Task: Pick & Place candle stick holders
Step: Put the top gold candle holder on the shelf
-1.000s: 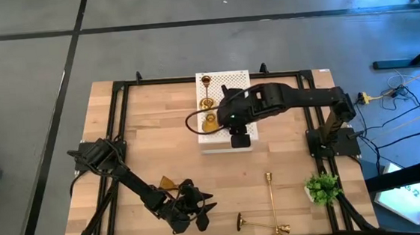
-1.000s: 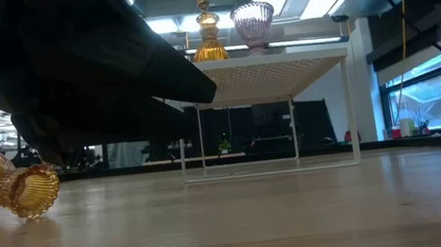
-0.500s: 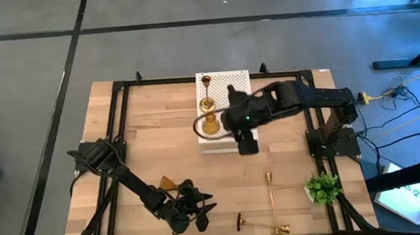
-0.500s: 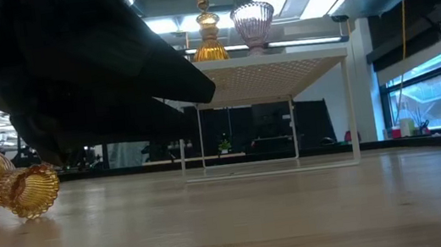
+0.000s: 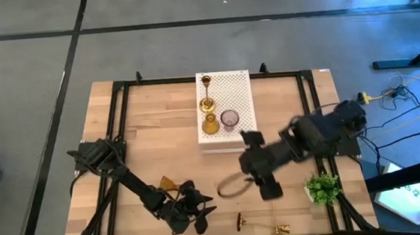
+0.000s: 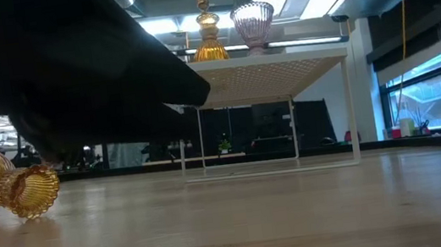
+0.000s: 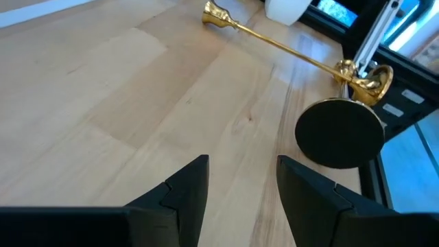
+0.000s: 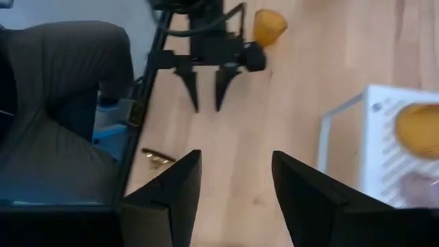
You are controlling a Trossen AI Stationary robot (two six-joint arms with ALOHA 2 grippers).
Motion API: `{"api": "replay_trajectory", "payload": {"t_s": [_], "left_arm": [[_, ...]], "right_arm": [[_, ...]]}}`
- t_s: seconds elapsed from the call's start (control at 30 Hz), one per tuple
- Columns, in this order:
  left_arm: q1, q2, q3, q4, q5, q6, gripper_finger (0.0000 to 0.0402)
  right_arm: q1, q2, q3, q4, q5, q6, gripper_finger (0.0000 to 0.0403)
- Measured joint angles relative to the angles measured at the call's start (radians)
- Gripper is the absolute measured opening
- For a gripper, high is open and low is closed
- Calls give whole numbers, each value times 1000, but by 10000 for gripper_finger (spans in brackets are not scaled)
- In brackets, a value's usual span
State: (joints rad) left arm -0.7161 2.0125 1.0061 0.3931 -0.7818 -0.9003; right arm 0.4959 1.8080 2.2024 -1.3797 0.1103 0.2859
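Candle stick holders [image 5: 217,111]: three on box [image 5: 236,89] | both end effectors empty, released

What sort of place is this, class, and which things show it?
Probably a robotics lab or workshop: a wooden table in a black metal frame, two robot arms mounted on it, bare grey floor with loose cables.
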Motion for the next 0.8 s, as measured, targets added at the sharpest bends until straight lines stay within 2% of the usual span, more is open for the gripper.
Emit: {"api": "replay_trajectory", "payload": {"t_s": [0.13,0.27,0.53,0.8], "left_arm": [[21,0,0,0,49,38,166],[44,0,0,10,93,84,166],[89,0,0,66,177,194,166],[106,0,0,67,223,207,166]], "right_arm": [[103,0,-13,-29,87,175,179],[192,1,-33,-93,147,416,179],[326,1,-150,-148,166,800,179],[385,1,-338,-136,135,1051,179]]}}
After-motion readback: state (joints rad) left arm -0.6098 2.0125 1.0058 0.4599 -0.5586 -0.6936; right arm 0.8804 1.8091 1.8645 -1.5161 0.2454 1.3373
